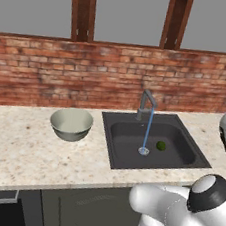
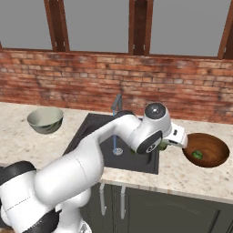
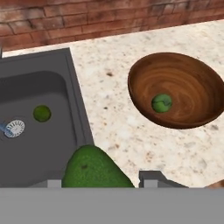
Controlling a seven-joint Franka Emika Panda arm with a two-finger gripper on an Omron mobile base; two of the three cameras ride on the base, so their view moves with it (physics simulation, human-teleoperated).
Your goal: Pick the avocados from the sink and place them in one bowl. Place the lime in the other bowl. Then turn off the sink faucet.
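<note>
one avocado (image 2: pixel 197 154) in brown bowl (image 2: pixel 214 144); pale bowl (image 2: pixel 44 119) left of sink (image 2: pixel 88 125).

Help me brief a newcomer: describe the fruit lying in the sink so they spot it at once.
Find the dark grey sink set in the speckled counter below the brick wall. On its floor, beside the round drain where the faucet's stream lands, lies the lime. It is smooth and dark olive green, unlike the lighter avocado in the brown bowl.

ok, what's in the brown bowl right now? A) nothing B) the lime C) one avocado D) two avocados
C: the hand view shows a single green avocado lying in the brown bowl; the second avocado is between the jaws, and the lime is in the sink.
</note>
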